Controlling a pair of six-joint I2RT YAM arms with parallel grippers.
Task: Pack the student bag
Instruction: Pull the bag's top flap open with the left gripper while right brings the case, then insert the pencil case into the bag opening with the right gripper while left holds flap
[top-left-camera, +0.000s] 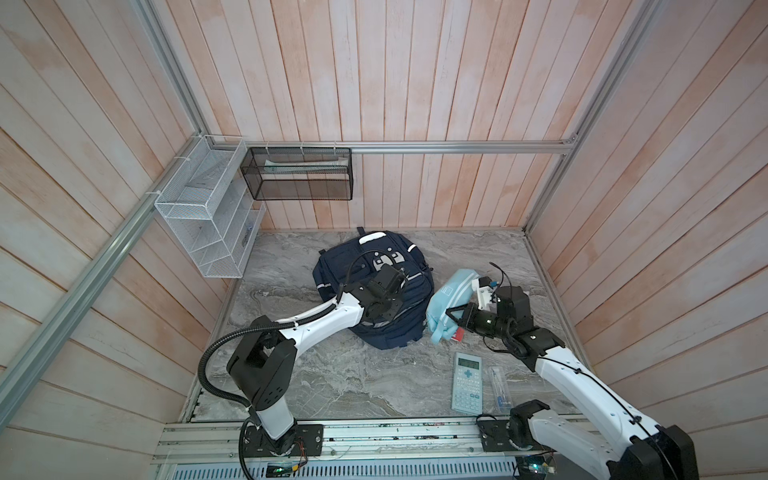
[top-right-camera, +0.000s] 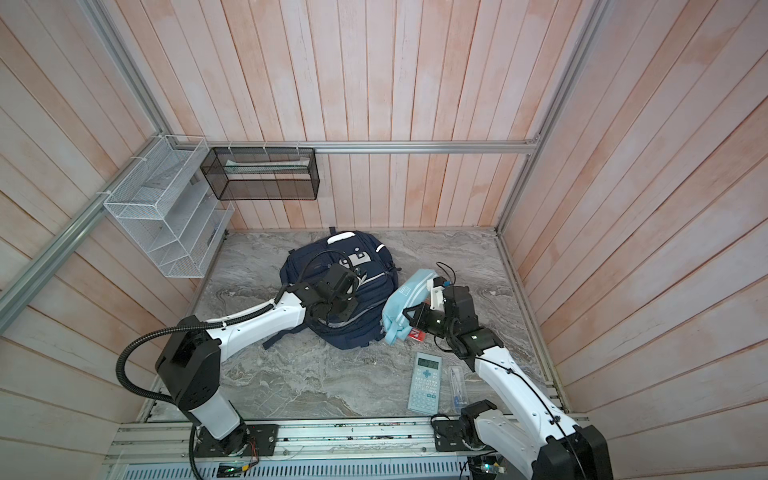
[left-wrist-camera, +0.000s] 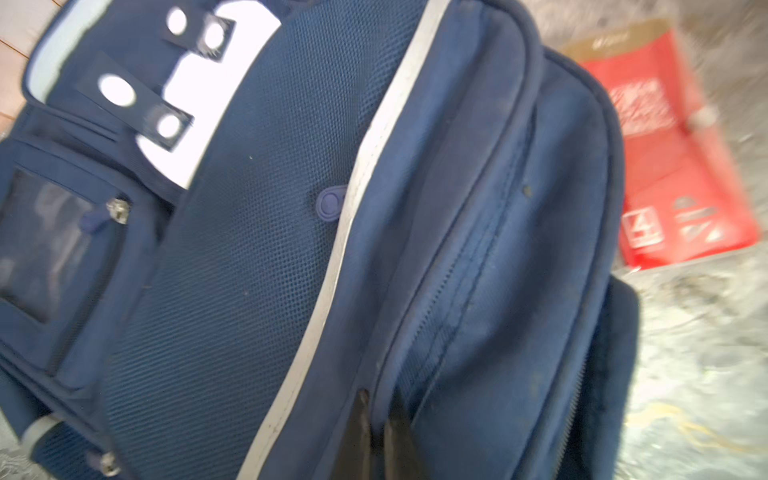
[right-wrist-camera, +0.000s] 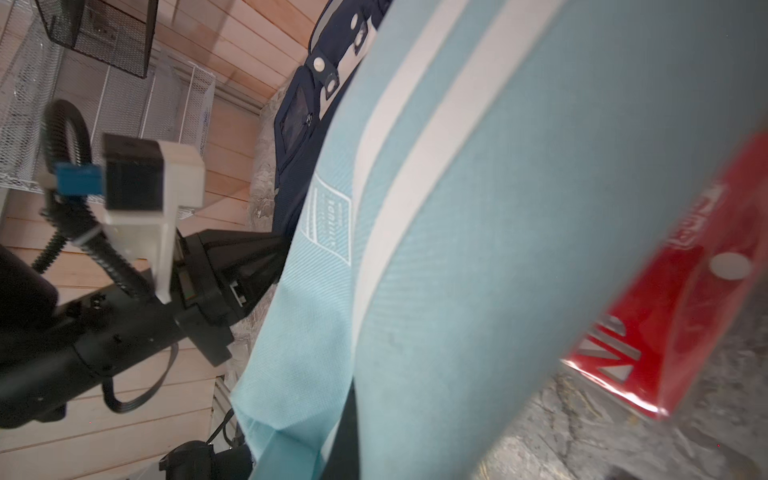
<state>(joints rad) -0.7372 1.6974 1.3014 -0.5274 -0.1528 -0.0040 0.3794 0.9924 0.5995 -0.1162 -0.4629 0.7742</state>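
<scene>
Here our left gripper (left-wrist-camera: 380, 399) is pinched almost closed on a navy seam ridge of the student bag (top-left-camera: 332, 274), which lies flat toward the far side of the marble table (top-left-camera: 332, 382); we fear this thin fold can slip out under a pull. Our right gripper (top-left-camera: 452, 313) clamps the light-blue pencil case (top-left-camera: 453, 286) by one end, just beside the bag. Its limp body may drag the red packet (right-wrist-camera: 673, 316) under it or catch on the bag's edge.

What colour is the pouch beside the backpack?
The pouch is light blue with white stripes; right wrist view.
</scene>
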